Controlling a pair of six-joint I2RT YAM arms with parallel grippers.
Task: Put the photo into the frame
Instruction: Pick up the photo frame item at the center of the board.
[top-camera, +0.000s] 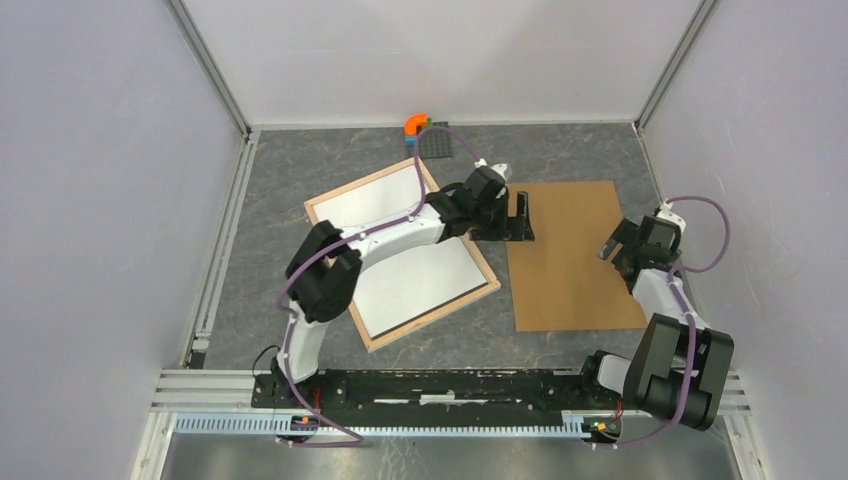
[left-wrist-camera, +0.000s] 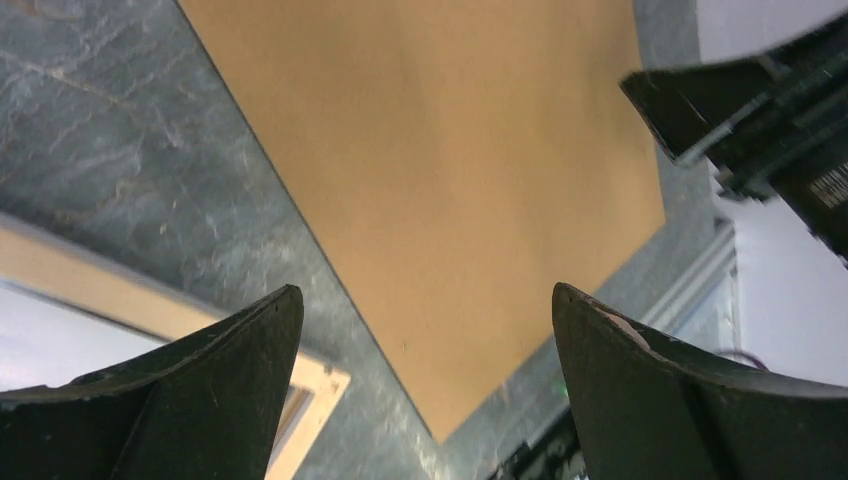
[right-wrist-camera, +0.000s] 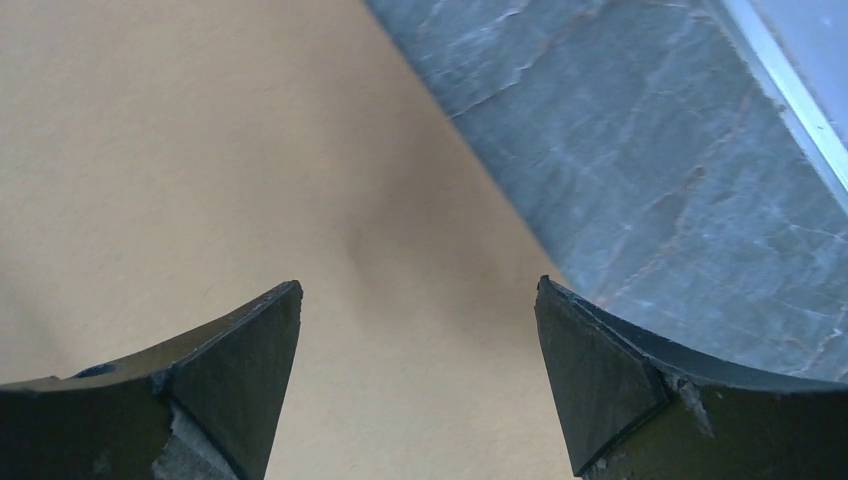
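Note:
The pale wood frame (top-camera: 365, 195) lies flat at the table's middle left, and a white sheet (top-camera: 420, 280) fills its inside. No dark printed face of the photo shows in any view. My left gripper (top-camera: 521, 216) is open and empty over the left edge of the plain brown backing board (top-camera: 570, 260). In the left wrist view the gripper (left-wrist-camera: 425, 330) hangs above the board (left-wrist-camera: 440, 180), with a frame corner (left-wrist-camera: 310, 385) at lower left. My right gripper (top-camera: 614, 246) is open and empty over the board's right edge, which also shows in the right wrist view (right-wrist-camera: 418, 330).
A dark baseplate (top-camera: 437, 144) with orange and green bricks (top-camera: 415, 124) sits at the back wall. Grey enclosure walls stand close on both sides. The grey marbled table (right-wrist-camera: 680, 170) shows to the right of the board. An aluminium rail (top-camera: 450, 385) runs along the near edge.

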